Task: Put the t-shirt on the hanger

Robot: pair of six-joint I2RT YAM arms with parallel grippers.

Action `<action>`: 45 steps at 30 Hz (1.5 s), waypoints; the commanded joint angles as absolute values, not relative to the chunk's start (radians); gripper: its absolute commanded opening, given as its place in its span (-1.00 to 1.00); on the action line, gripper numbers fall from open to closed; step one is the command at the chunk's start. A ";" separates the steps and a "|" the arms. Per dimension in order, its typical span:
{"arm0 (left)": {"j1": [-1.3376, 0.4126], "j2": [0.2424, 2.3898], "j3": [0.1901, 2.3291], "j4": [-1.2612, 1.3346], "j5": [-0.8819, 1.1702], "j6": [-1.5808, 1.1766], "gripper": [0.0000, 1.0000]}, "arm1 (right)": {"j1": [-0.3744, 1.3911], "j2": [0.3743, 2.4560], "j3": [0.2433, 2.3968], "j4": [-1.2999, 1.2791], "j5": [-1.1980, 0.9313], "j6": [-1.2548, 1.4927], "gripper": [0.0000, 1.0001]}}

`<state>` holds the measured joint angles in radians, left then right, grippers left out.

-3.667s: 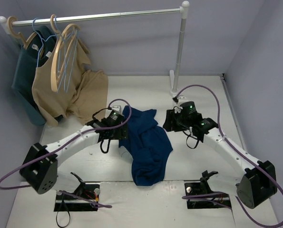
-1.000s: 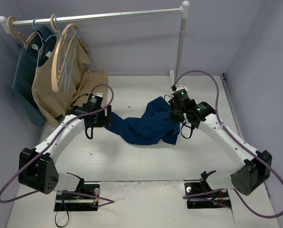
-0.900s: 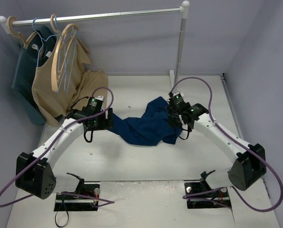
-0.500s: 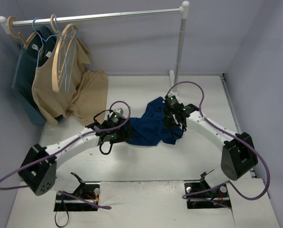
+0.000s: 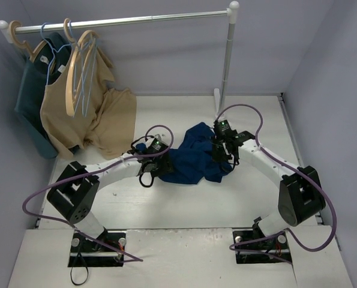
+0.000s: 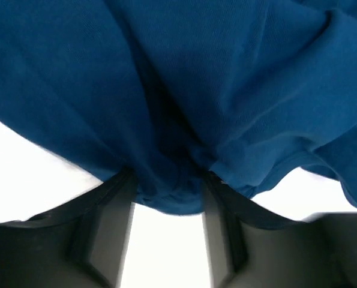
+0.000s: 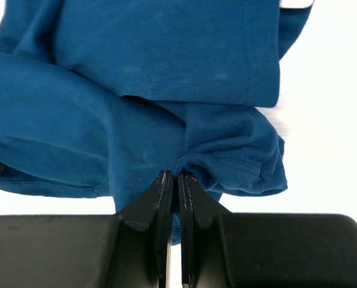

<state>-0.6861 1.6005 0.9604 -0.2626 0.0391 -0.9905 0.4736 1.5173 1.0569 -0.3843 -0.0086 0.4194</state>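
Far left, at the table's [image 5: 184, 204] 10 o'clock: a rail [image 5: 124, 21] carrying a dark teal garment [image 5: 28, 96], a tan garment [image 5: 115, 120] and thick wooden hangers [image 5: 76, 66]. The hanger [image 5: 88, 81], thin and light blue, hangs there edge-on, just beside a wooden one and well apart from the shirt.

The left pincer [image 5: 163, 167] sits at the 9 o'clock edge of the t-shirt [image 5: 193, 159]. Wrist view: its fingers [image 6: 127, 204] stand part-way apart, one each side of a bunched fold, with cloth touching both inner faces. Whether the fold is clamped cannot be told.

The t-shirt lies crumpled near table centre, a little toward 1 o'clock, stretched between the two arms. No print shows.

The right pincer [image 5: 221, 157] is at the shirt's 3 o'clock edge. Wrist view: its fingers [image 7: 193, 198] are pressed together on a small pinch of hemmed cloth [image 7: 154, 72], and the fabric fans out from that point.
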 commanded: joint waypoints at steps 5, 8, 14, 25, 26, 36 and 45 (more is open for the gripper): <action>-0.663 1.605 1.015 -0.215 0.009 -1.025 -0.91 | 0.443 1.493 1.042 -0.348 -0.040 0.402 -1.00; -0.661 1.551 1.087 -0.293 -0.035 -0.967 -1.00 | 0.431 1.479 1.072 -0.374 -0.011 0.381 -1.00; -0.646 1.413 1.362 -0.514 -0.161 -0.747 -1.00 | 0.430 1.427 1.377 -0.524 0.144 0.258 -1.00; -0.641 1.300 1.916 -0.591 -0.229 -0.368 -1.00 | 0.437 1.402 2.055 -0.462 0.126 0.049 -1.00; -0.641 1.287 1.928 -0.586 -0.233 -0.342 -1.00 | 0.437 1.381 2.039 -0.425 0.114 0.038 -1.00; -0.641 1.160 1.895 -0.659 -0.210 -0.330 -1.00 | 0.437 1.212 1.878 -0.334 -0.078 0.017 -1.00; -0.641 1.138 1.714 -0.822 -0.081 -0.431 -1.00 | 0.437 1.120 1.614 -0.382 -0.245 0.097 -1.00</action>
<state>-0.6460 1.1503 1.7691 -0.7891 -0.1368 -0.3878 0.4393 1.1477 1.6855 -0.4511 -0.1703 0.0601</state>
